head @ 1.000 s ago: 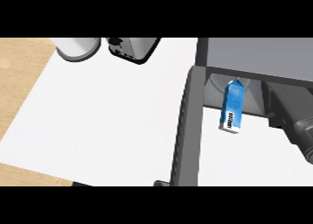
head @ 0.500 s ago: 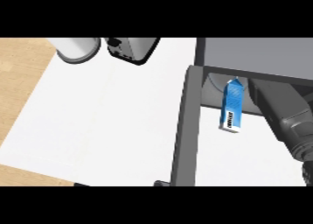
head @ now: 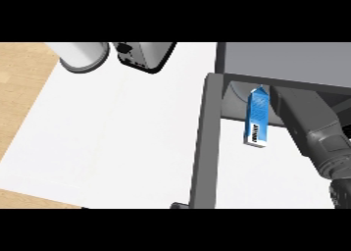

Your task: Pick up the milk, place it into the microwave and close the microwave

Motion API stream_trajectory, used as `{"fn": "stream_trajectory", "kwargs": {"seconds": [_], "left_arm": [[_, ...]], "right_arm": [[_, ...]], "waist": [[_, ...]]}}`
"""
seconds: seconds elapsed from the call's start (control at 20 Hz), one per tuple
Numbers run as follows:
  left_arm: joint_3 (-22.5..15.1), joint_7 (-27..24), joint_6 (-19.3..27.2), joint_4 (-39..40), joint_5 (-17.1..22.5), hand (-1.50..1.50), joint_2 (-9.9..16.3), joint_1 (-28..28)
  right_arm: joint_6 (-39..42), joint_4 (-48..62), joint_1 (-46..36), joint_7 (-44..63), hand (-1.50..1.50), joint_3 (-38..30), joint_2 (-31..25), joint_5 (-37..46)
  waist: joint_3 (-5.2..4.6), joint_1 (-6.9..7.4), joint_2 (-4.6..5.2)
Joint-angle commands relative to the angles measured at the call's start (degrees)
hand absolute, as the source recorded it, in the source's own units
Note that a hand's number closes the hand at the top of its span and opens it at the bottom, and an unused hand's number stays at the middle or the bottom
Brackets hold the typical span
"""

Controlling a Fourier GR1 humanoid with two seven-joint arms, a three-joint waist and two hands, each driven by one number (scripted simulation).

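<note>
— Since a second ago, what has moved?

— Only the right arm. Its grey right forearm has moved left toward the milk and now lies slanting toward the microwave, with its far end just beside the upper part of the milk. The carton has not shifted.

— Where is the milk?

— On its side, just to the right of the microwave door, which stands open and is seen edge-on as a long dark bar. The carton's peaked top reaches up to the lower edge of the microwave's dark body; its label end points toward the bottom of the view. Whether it sits fully inside the cavity I cannot tell from this angle.

— And the right hand? Is it clamped on the carton?

— I cannot tell. It lies at the forearm's end, in the shadow under the microwave's edge and partly behind the carton, so its state is hidden. It is close to the milk, but contact cannot be made out.

— The other hand?

— It shows nowhere.

— Anything else on the counter?

— At the far edge, a pale cylinder, and just beside it a dark-and-white appliance, both well apart from the milk. A wooden surface borders the white top on the left.
</note>
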Motion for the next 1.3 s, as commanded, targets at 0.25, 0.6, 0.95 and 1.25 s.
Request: {"fn": "stream_trajectory", "kwargs": {"seconds": [0.25,0.6,0.95,1.25], "left_arm": [[-2.7,-1.4,-2.0,-1.4,-5.8,-1.5,-6.2,2.2],[-6.5,-1.8,-6.0,0.7,-5.4,-1.5,-7.6,2.2],[-11.7,-1.5,-13.2,4.0,-8.1,-1.5,-8.4,4.6],[-14.5,-2.9,-14.7,2.7,-15.1,-1.5,-12.3,4.8]], "right_arm": [[1.5,1.0,-2.0,1.4,-1.5,2.3,-0.5,2.3],[12.7,-0.2,2.7,-2.9,-1.5,-0.1,0.1,-0.8],[26.0,-1.7,6.6,-6.4,-1.5,-2.8,3.5,-4.6],[33.9,-4.1,13.5,-10.0,-1.5,-3.1,8.6,-6.8]], "waist": [[-2.24,-2.92,-2.51],[-2.16,-5.75,-3.14],[-2.3,-7.89,-4.24],[-2.42,-10.45,-5.5]]}}
